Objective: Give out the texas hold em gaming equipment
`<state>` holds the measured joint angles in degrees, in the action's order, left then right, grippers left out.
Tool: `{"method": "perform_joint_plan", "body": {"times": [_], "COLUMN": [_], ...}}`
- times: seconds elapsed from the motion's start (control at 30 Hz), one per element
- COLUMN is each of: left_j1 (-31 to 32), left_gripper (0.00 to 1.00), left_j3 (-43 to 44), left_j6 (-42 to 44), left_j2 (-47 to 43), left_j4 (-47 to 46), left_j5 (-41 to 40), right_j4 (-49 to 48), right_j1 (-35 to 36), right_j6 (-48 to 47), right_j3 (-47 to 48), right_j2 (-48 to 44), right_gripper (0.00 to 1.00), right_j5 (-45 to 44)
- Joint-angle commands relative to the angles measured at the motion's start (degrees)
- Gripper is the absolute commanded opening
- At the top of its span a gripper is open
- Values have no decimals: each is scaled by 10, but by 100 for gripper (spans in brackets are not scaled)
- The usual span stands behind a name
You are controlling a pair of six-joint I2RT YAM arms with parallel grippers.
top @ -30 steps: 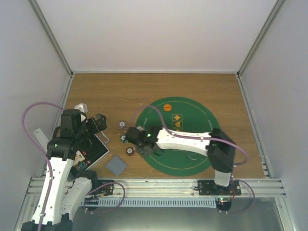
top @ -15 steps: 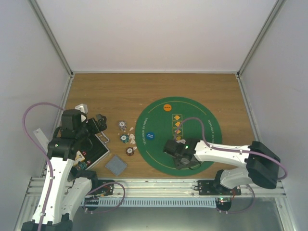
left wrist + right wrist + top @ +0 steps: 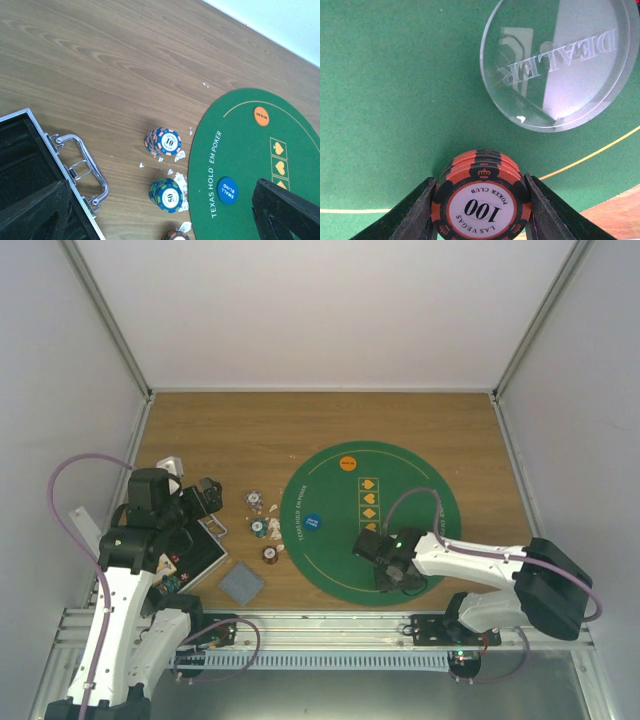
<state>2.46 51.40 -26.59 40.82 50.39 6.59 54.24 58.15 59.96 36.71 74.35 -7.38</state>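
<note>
In the right wrist view, a stack of red-black 100 chips (image 3: pixel 480 200) is seen at the bottom centre of the frame. It is gripped by the right gripper (image 3: pixel 480 206), whose fingers (image 3: pixel 412 212) are closed against both sides of the stack. Whether the stack rests on the green mat (image 3: pixel 385 100) or is raised off it cannot be told. A clear disc (image 3: pixel 557 60) marked DEALER lies flat on the mat in the upper right of that frame, near the stack but apart from it.

In the top view, the right gripper (image 3: pixel 395 572) is placed over the lower part of the mat (image 3: pixel 330 580), right of centre. A blue disc (image 3: pixel 313 523) lies near the mat's left edge and an orange disc (image 3: pixel 348 462) near its upper edge.

On the wooden table (image 3: pixel 200 430), just left of the mat, 3 chip stacks are set in a column: a 10 stack (image 3: pixel 162 141), a 50 stack (image 3: pixel 166 195) and a third stack (image 3: pixel 175 235) cut by the bottom edge of the left wrist view. Small white scraps (image 3: pixel 180 155) are scattered among them. A grey square pad lies below the stacks.

The left gripper (image 3: pixel 207 496) is held above the open black case (image 3: pixel 195 555) at the left of the top view. Its jaws are spread wide and nothing is held.
</note>
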Motion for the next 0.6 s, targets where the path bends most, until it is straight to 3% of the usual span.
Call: {"method": "perform_joint_plan", "body": {"times": [0.0, 0.3, 0.57], "left_j1": [-4, -4, -4], "left_gripper": [99, 99, 99], "left_j3": [-4, -5, -12], "left_j6": [-5, -5, -10], "left_j2": [-5, -4, -1], "left_j4": [-24, -27, -39], "left_j5": [6, 3, 6], "right_j4": [1, -8, -4], "right_j1": [-14, -20, -22], "right_j6": [27, 44, 44], "right_j3": [-1, -14, -11], "right_j2": [17, 20, 16], "right_gripper": [44, 44, 55], "right_j5": [-7, -8, -10]}}
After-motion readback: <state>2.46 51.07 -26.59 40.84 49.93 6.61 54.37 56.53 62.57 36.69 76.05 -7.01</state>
